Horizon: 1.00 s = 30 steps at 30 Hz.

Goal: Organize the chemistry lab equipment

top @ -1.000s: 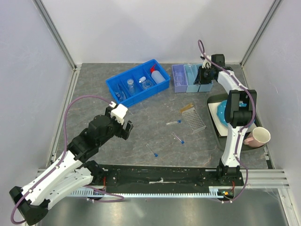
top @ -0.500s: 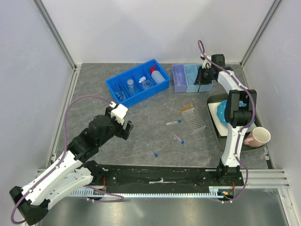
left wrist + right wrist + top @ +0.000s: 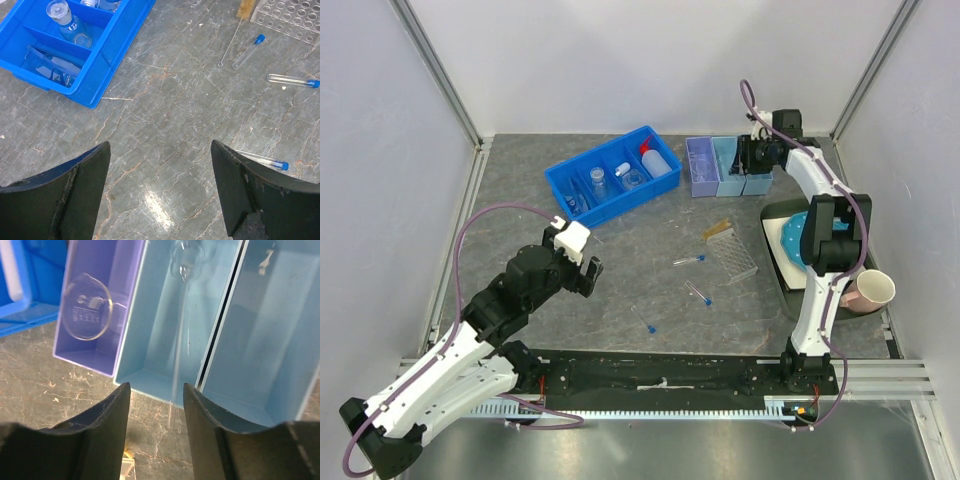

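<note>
Much of the glass is hard to read. A clear, long-stemmed glass piece [image 3: 181, 330] over the light blue bin [image 3: 155, 340], near the far right corner of the tabletop [image 3: 650, 290], shows only as a blurred, see-through streak with a bulb at its far end. Its exact kind cannot be told, nor whether it rests on the bin. The right pincer [image 3: 156, 387] hangs above that bin with its jaws parted. The stem's near end lies in the gap between the fingers and touches neither, so nothing is grasped. From overhead this pincer is mostly hidden by its own wrist. Beside it, the purple bin [image 3: 125, 270] holds a small clear beaker [image 3: 87, 307]. The blue tray [image 3: 115, 60], toward the far edge and left of middle, holds a flask [image 3: 65, 20] and a red-capped squeeze bottle [image 3: 657, 160]. The safety glasses [image 3: 47, 62] inside it are only a faint shape. The clear rack [image 3: 733, 252], a tan-tipped wire brush [image 3: 717, 228] and three blue-capped test tubes [image 3: 688, 260] lie loose mid-tabletop. The tube closest to the near edge [image 3: 262, 160] is partly hidden behind a finger. The left pincer [image 3: 160, 150] is spread wide above bare tabletop, holding nothing. The right arm covers part of the teal plate [image 3: 788, 240].
</note>
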Motion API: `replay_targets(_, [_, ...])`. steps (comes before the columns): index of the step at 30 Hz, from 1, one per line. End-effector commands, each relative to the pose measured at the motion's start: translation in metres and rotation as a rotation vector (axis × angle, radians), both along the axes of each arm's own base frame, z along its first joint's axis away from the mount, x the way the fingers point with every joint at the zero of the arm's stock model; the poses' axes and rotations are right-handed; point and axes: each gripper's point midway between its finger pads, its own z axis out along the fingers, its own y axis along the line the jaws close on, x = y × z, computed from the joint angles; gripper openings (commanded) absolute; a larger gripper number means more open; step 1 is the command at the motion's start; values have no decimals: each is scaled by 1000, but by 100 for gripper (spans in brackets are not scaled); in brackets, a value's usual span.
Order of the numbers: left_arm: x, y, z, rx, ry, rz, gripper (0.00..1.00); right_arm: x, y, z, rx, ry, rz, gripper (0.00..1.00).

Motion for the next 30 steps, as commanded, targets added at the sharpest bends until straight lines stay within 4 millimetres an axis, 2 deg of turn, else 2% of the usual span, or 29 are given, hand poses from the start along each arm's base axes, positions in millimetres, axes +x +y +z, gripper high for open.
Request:
replay_targets(1, [2, 1, 8, 7, -46, -10, 88, -3, -3, 82, -50, -198, 50, 56])
replay_targets(3, [1, 2, 10, 2, -51, -10, 88, -9, -5, 90, -70, -215, 66, 60])
replay_targets(4, [1, 2, 11, 0, -54, -10, 88, -13, -5, 103, -86, -250, 91, 61])
replay_targets(6, [1, 2, 11, -2, -54, -9, 88, -22, -2, 110, -98, -264, 138, 61])
replay_targets(7, [1, 2, 12, -3, -59, -8, 88, -27, -1, 121, -120, -301, 182, 61])
replay_targets(10, [1, 2, 13, -8, -61, -9, 88, -48, 9, 130, -119, -318, 306, 65])
replay_targets(11, [0, 2, 13, -10, -62, -12, 88, -55, 21, 131, -157, -349, 412, 66])
replay_targets(13, [0, 3, 15, -14, -68, -10, 88, -77, 35, 121, -202, -312, 524, 66])
replay_targets(14, [0, 3, 15, -14, -68, -10, 88, -84, 49, 116, -265, -345, 641, 66])
replay_targets(15, [-1, 3, 16, -20, -71, -11, 88, -98, 54, 102, -292, -308, 701, 68])
replay_targets(16, [-1, 3, 16, -19, -72, -12, 88, -106, 60, 99, -329, -322, 766, 69])
replay_targets(17, [0, 4, 17, -21, -75, -7, 88, -115, 75, 92, -359, -326, 843, 71])
replay_targets(18, [-1, 4, 17, -22, -76, -7, 88, -124, 77, 78, -426, -328, 938, 72])
replay_targets(21, [0, 6, 19, -23, -83, 3, 88, -141, 99, 60, -525, -346, 1109, 74])
replay_targets(22, [0, 6, 19, -25, -87, 5, 88, -141, 99, 51, -577, -331, 1136, 74])
replay_targets(23, [0, 8, 19, -22, -87, 15, 88, -146, 109, 45, -606, -336, 1195, 76])
replay_targets(24, [1, 9, 20, -24, -93, 19, 88, -147, 111, 38, -638, -331, 1231, 76])
replay_targets(30, [3, 22, 27, -29, -127, 85, 88, -131, 121, 2, -782, -319, 1327, 75])
